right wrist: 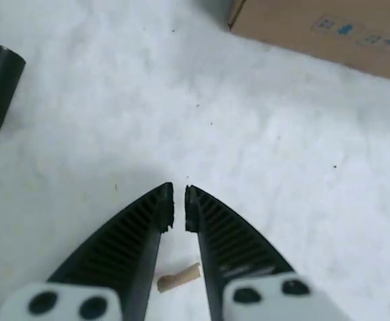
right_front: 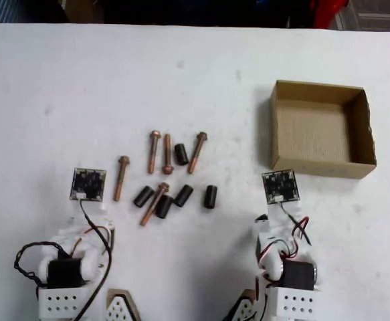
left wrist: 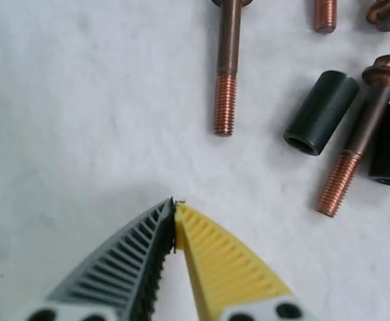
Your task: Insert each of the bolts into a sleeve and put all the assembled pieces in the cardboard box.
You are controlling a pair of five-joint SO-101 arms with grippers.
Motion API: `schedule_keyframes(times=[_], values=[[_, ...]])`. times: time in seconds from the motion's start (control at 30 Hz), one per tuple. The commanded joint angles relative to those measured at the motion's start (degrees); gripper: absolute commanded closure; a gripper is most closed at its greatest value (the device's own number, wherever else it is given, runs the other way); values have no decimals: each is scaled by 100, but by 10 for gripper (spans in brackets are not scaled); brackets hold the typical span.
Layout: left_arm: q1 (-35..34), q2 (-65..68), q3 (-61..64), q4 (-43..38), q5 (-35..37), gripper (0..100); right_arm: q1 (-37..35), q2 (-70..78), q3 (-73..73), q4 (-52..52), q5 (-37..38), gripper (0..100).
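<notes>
High view is showing 5 bolts (right_front: 154,151) and 5 sleeves (right_front: 183,195) lying loose together on the worktop (right_front: 47,100), with the cardboard box (right_front: 322,165) standing well apart and no piece in it, so I judge assembly is not yet starting. Left claw (left wrist: 174,204) is sitting closed and empty. Right claw (right wrist: 178,200) is all but closed, also empty. Next move is calling for 1 claw opening over a bolt. Several bolt heads are running off the left wrist view's edge.

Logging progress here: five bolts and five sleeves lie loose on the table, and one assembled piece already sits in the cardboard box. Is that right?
Not quite. The high view shows the cardboard box empty, with no assembled piece in it. The five bolts and five sleeves do lie loose on the table.
</notes>
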Motion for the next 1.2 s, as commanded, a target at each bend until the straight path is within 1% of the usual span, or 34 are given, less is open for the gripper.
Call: schedule_keyframes(times=[0.0,0.1,0.2,0.4,0.57,1.17], values=[[57,-40,-9,-53,-44,976,-22,-22,53,-57,-62,971],[57,-40,-9,-53,-44,976,-13,-13,53,31,-53,974],[57,-40,-9,-53,-44,976,-13,-48,53,444,-62,974],[57,-40,-9,-53,-44,976,-22,-13,53,409,-97,982],[57,-40,-9,-53,-44,976,-22,-13,53,400,-1134,982],[57,-40,-9,-53,-44,976,-4,-40,53,409,-1160,981]])
